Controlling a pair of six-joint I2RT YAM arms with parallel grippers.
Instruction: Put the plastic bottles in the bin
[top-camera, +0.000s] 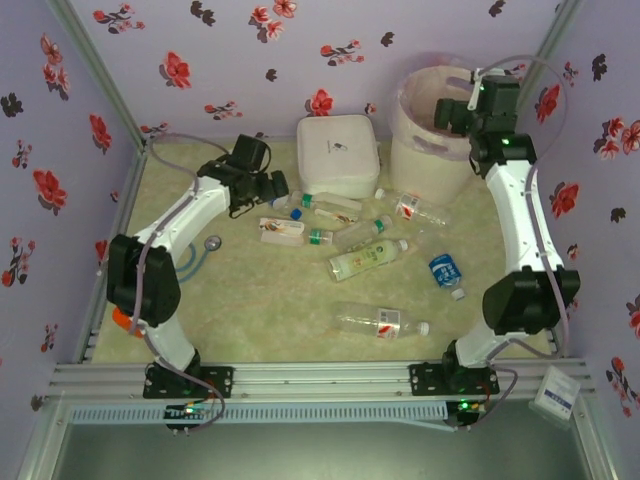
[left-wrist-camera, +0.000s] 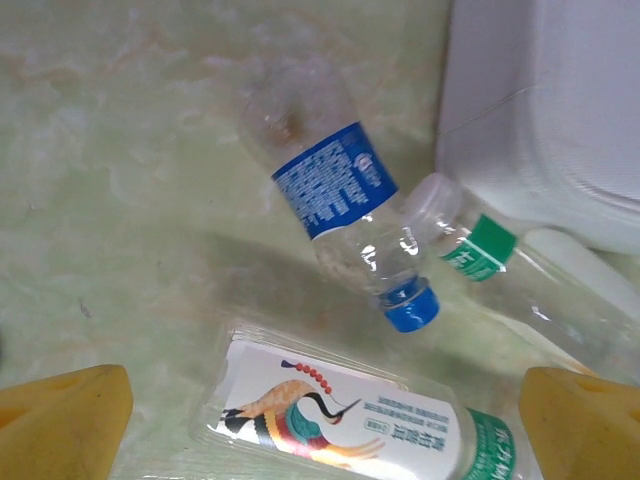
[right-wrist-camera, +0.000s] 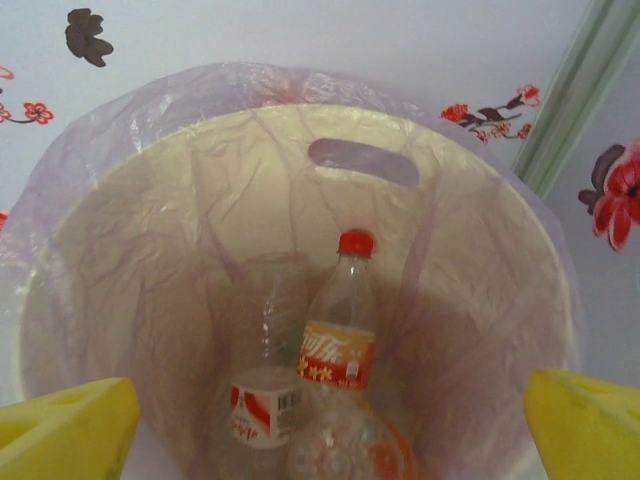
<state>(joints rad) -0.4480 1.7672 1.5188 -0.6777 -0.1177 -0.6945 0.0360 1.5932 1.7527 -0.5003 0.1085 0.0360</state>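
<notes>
Hovering over the bin (right-wrist-camera: 150, 250), the right claw (right-wrist-camera: 325, 425) stands wide open and empty; the left claw (left-wrist-camera: 322, 420) likewise gapes empty.

This looks like a robot test booth in a lab, not a home. The walls (top-camera: 70, 150) are lilac sheets printed with red and black flowers, and bare metal posts (top-camera: 100, 75) stand in the corners. The left arm (top-camera: 175, 235) and the right arm (top-camera: 520, 215) are bolted to an aluminium rail (top-camera: 320, 378) at the near edge of the desk (top-camera: 280, 300), and loose cables (top-camera: 175, 140) run along them. The desk has a pale green surface. Bottles (top-camera: 368, 259) lie scattered on it near a bin (top-camera: 415, 165), like a staged set.
</notes>
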